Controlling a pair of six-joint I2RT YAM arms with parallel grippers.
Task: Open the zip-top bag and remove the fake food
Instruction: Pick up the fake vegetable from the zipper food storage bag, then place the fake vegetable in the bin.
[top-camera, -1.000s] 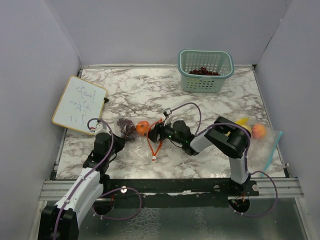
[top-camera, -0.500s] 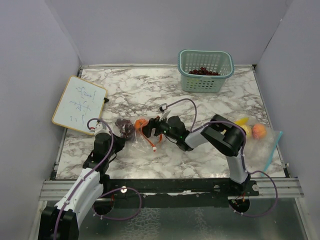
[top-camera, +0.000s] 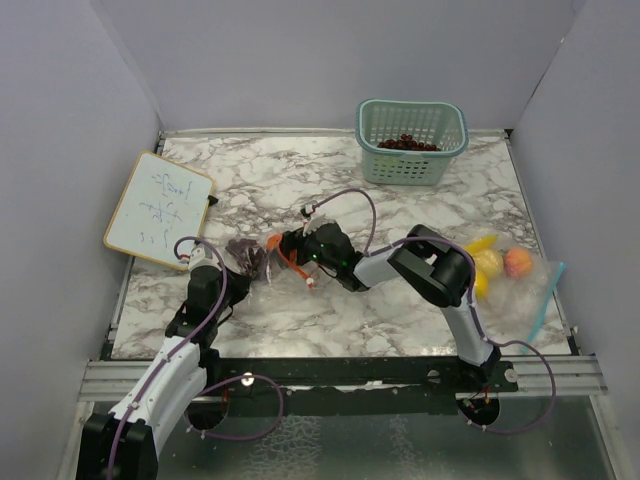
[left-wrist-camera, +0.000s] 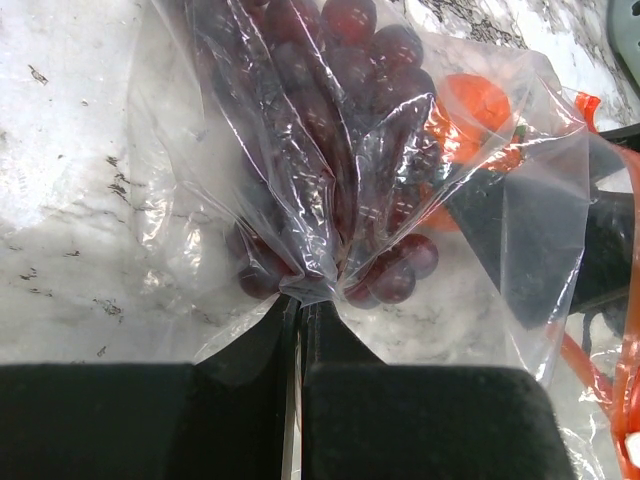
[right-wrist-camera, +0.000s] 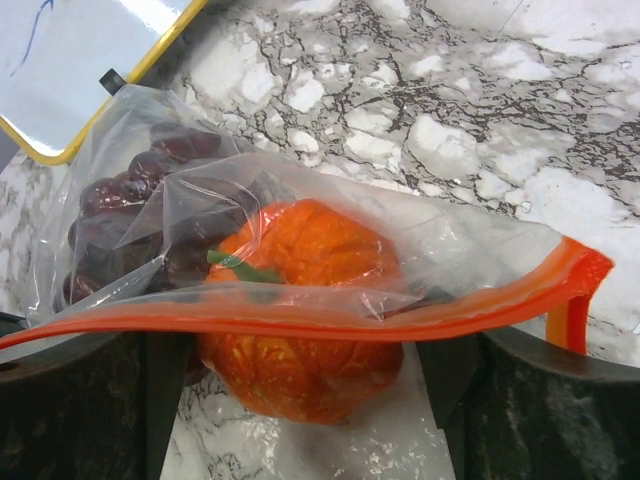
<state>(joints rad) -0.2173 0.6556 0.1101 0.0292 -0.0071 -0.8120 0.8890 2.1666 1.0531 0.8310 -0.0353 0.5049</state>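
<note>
— Which step is this?
— Emptying the zip-top bag (top-camera: 248, 257), centre-left. The left gripper (left-wrist-camera: 300, 310) is clenched on its closed end, and the right gripper (right-wrist-camera: 305, 385) is spread wide either side of the orange (right-wrist-camera: 310, 265) at the mouth.
— Next?
— Probably close on the orange and draw it out; the grapes (right-wrist-camera: 120, 200) sit deeper

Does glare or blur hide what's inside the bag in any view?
Top external: even light, soft shadows, but the bag is too small for detail. Left wrist: creased film glints over the grape bunch, which is legible; left gripper's fingers are featureless black. Right wrist: orange sharp through the film; right gripper's fingers dark, soft.
</note>
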